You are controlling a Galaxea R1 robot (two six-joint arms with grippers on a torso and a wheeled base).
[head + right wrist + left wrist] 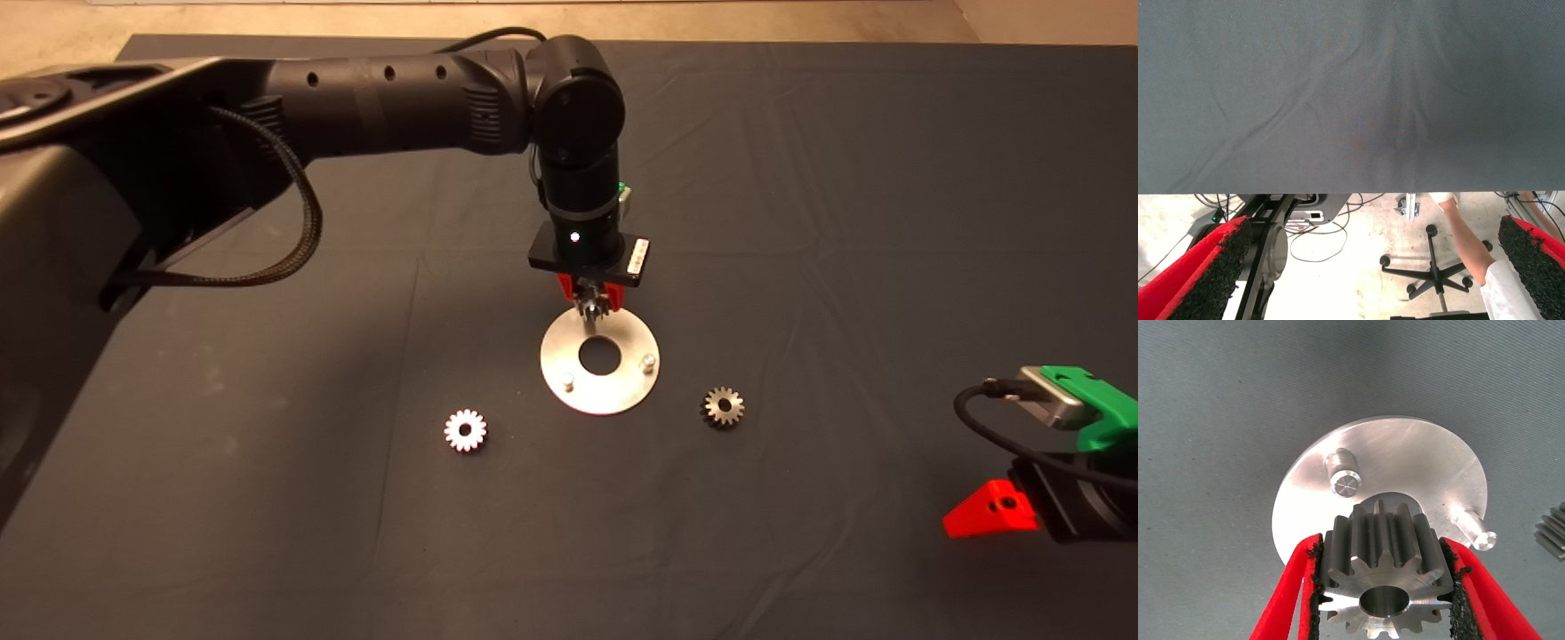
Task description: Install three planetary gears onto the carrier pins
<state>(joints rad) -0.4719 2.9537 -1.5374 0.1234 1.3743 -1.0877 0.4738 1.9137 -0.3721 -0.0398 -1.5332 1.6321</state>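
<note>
My left gripper (592, 300) is shut on one planetary gear (1383, 583), held by its toothed sides between the red fingers (1290, 587) with its bore facing the wrist camera. It hangs over the far part of the shiny carrier disc (622, 391). Two carrier pins (566, 381) (649, 361) stand bare on the near half; they also show as pins (1343, 477) (1475, 531) in the left wrist view. The gripper and gear hide the rest of the far rim. Two more gears lie flat on the mat, one gear (465, 430) left of the disc, one gear (723, 407) right of it.
My right gripper (994, 512) waits open at the lower right edge of the mat. Its wrist view shows its pads (1210, 275) wide apart, the mat's edge, and the floor beyond with cables, a chair base (1431, 273) and a person's arm (1471, 247).
</note>
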